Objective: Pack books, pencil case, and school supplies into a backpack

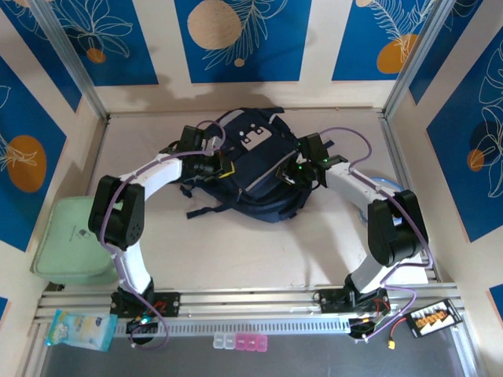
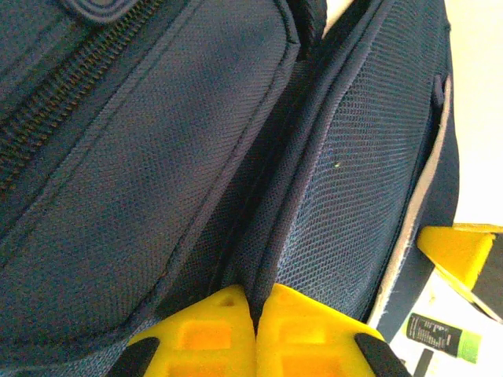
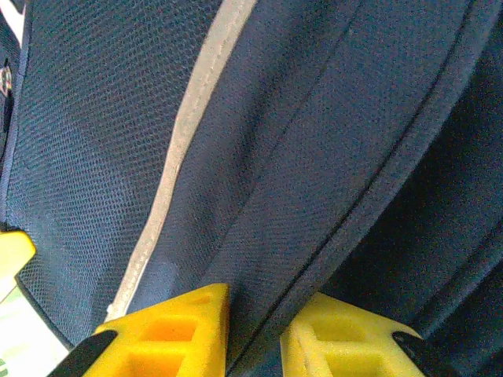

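Lying flat, backpack point(image 1: 259, 177) points top-end away.

On my top feed the table point(image 1: 259, 251) is a pale beige surface with walls on three sides. The navy backpack point(image 1: 255, 169) lies flat on it, roughly centred and towards the back. A pale-green flat box point(image 1: 71, 239) sits at the left edge, well apart from the backpack. Down by the near rail on the left I can see a blue-and-white packet point(image 1: 78, 330).
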Controlling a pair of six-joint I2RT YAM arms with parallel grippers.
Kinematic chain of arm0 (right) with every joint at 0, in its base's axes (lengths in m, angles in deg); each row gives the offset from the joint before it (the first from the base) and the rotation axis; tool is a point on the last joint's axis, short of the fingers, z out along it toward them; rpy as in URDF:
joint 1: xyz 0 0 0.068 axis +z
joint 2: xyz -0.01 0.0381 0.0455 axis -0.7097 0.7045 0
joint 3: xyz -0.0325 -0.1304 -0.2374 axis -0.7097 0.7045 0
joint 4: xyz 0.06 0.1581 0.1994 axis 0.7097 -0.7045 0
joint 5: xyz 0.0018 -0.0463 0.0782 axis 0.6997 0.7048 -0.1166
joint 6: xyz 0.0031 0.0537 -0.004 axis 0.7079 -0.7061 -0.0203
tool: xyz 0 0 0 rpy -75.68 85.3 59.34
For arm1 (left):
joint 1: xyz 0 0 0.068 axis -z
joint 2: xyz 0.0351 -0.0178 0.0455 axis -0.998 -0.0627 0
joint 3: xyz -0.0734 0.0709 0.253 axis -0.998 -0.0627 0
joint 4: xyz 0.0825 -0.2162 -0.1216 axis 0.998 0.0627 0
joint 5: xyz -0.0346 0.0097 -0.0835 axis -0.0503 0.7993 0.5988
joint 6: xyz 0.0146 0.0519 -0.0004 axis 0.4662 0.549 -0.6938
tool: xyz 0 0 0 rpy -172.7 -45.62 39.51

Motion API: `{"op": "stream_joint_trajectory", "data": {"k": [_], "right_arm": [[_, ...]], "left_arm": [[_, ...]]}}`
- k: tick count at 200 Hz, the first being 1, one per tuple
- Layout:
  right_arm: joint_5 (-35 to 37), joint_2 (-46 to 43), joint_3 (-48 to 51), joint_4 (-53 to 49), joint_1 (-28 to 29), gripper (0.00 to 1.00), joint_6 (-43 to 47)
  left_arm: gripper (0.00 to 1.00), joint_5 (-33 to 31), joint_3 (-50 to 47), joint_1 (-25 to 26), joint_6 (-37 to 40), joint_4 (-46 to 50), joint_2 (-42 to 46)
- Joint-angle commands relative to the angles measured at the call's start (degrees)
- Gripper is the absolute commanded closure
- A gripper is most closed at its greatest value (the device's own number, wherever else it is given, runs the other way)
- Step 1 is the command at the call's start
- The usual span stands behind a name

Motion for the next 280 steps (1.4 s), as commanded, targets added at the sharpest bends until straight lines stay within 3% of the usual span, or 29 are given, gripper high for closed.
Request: {"op": "stream_joint_trajectory", "data": {"k": [1,33,46,64,93,119,161,199,219,280], "right_arm": [[-1.8,2.0,-3.6,2.7,-1.0,0.76,4.2],[-3.2,5.6,-7.6,5.4,-1.5,0.76,10.6],[-2.7,6.6,-10.0,3.6,-1.4,0.72,12.3],[1.5,5.8,-13.4,-3.4,-1.4,0.67,11.8],[10.6,-0.9,-11.0,-10.2,-0.9,0.50,8.9],[15.3,-7.0,-7.9,-13.5,2.6,0.47,8.7],[19.9,-9.4,-7.0,-14.4,15.3,0.48,7.1],[26.4,-3.0,-9.3,-12.9,25.0,0.60,2.8],[28.8,0.5,-11.1,-13.5,26.9,0.67,-0.3],[34.7,5.9,-13.6,-10.5,28.5,0.68,-1.8]], "left_arm": [[1.00,3.9,1.1,-0.3,-1.6,-3.5,-0.7],[1.00,5.8,-3.2,-0.4,-8.4,-11.2,2.2],[1.00,6.4,-5.8,-0.4,-13.1,-16.6,3.6],[1.00,6.5,-8.4,-0.4,-19.0,-22.6,5.0],[1.00,5.5,-9.8,-0.4,-26.8,-29.6,5.3],[1.00,4.5,-10.2,-0.4,-33.6,-35.5,4.8],[1.00,2.7,-10.8,-0.2,-37.6,-37.6,4.9],[1.00,1.8,-11.1,0.4,-37.6,-37.1,5.2],[1.00,1.7,-11.3,0.4,-37.6,-36.8,5.2],[1.00,1.9,-10.7,0.4,-37.1,-36.2,4.9]]}}
